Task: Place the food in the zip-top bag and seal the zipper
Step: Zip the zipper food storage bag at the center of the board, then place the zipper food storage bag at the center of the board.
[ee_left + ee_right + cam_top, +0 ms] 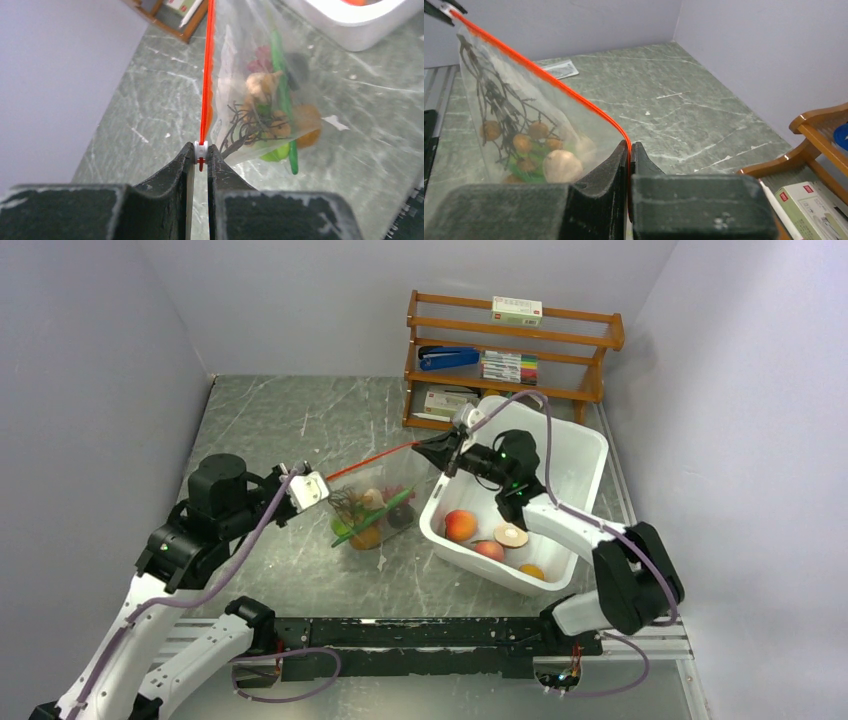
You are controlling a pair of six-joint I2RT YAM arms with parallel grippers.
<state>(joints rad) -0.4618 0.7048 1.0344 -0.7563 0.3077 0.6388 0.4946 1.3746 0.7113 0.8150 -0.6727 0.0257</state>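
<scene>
Top external view: white bin (590,455) of fruit (460,525) just right of the zip-top bag (385,485), wooden rack (610,335) behind. Bag with food (365,525) inside hung over the counter (270,430), zipper (372,461) taut on top, running near-left to far-right. Left jaws clenched on its slider (200,146) end, right jaws on the other.

the near corner of the zip-top bag (524,115) is hidden behind the right gripper (629,148), where one end of the zipper (549,81) disappears. the wooden rack (814,120) is cut off at the right edge. from above, the food (370,518) is too small to sort.
</scene>
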